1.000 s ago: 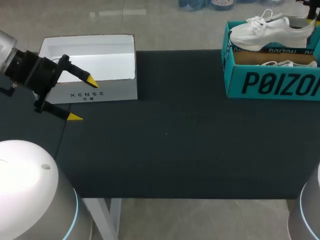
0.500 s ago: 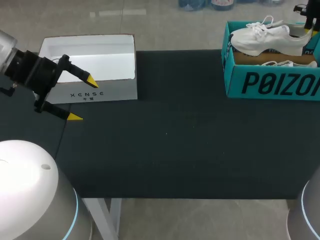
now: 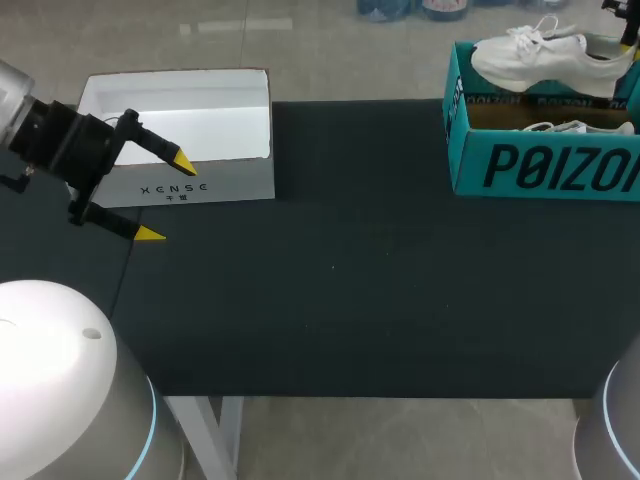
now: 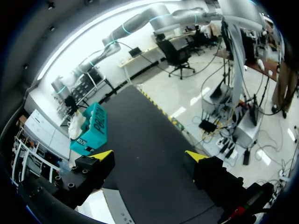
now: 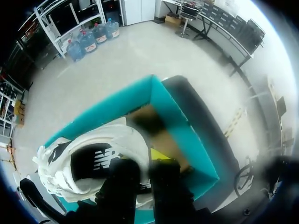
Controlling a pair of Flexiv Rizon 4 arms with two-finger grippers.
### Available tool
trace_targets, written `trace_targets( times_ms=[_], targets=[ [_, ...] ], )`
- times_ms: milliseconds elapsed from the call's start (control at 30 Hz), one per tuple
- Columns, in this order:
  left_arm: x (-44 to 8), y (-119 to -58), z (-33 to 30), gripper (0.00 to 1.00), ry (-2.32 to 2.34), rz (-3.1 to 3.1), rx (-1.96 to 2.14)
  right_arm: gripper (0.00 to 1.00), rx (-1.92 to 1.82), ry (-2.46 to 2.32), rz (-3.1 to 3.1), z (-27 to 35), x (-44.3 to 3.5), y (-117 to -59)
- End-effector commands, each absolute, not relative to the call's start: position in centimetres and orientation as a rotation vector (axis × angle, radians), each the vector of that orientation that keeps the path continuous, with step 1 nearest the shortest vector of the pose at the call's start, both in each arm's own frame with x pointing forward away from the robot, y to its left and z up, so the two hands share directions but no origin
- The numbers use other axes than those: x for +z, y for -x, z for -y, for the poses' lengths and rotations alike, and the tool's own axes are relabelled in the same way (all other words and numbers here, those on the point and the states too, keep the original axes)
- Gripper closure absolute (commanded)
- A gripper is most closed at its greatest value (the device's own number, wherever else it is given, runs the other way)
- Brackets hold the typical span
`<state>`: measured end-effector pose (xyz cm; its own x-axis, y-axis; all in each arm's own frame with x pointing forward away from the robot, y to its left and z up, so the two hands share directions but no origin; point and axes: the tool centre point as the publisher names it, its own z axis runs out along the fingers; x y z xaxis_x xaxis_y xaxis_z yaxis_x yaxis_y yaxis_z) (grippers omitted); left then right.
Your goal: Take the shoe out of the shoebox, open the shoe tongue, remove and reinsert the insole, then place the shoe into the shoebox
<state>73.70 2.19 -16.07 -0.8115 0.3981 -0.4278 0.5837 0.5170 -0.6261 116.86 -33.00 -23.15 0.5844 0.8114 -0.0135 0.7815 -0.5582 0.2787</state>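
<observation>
A white shoe (image 3: 540, 55) hangs above the teal shoebox (image 3: 540, 165) at the table's far right, toe toward the middle. My right gripper (image 3: 628, 30) is shut on its heel end. In the right wrist view the dark fingers of that gripper (image 5: 148, 161) pinch the collar of the shoe (image 5: 84, 161), with the open shoebox (image 5: 173, 116) below. A second white shoe (image 3: 560, 128) lies inside the box. My left gripper (image 3: 165, 198) stands open at the table's left, nothing between its fingers. From its wrist view the left gripper (image 4: 149, 156) faces the distant shoebox (image 4: 93, 133) and lifted shoe (image 4: 74, 125).
A white open box (image 3: 180, 140) sits at the back left, just behind my left gripper. Dark table (image 3: 350, 270) stretches between the two boxes.
My right gripper has brought the white shoe lower over the teal shoebox and carried it a little to the right. The left arm has stayed where it was.
</observation>
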Motion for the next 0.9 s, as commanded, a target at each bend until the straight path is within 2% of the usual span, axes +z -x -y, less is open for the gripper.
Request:
trace_targets(
  times_ms=[33, 900],
  targets=[
    [-16.0, -73.7, -2.2, 0.0, -0.835, -2.532, -1.171, 1.0, 0.167, -2.57, -1.311, 33.2, -23.4, -116.9],
    [-16.0, -73.7, -2.2, 0.0, -0.835, -2.532, -1.171, 1.0, 0.097, -2.595, -1.309, 35.6, -27.4, -118.9]
  ],
)
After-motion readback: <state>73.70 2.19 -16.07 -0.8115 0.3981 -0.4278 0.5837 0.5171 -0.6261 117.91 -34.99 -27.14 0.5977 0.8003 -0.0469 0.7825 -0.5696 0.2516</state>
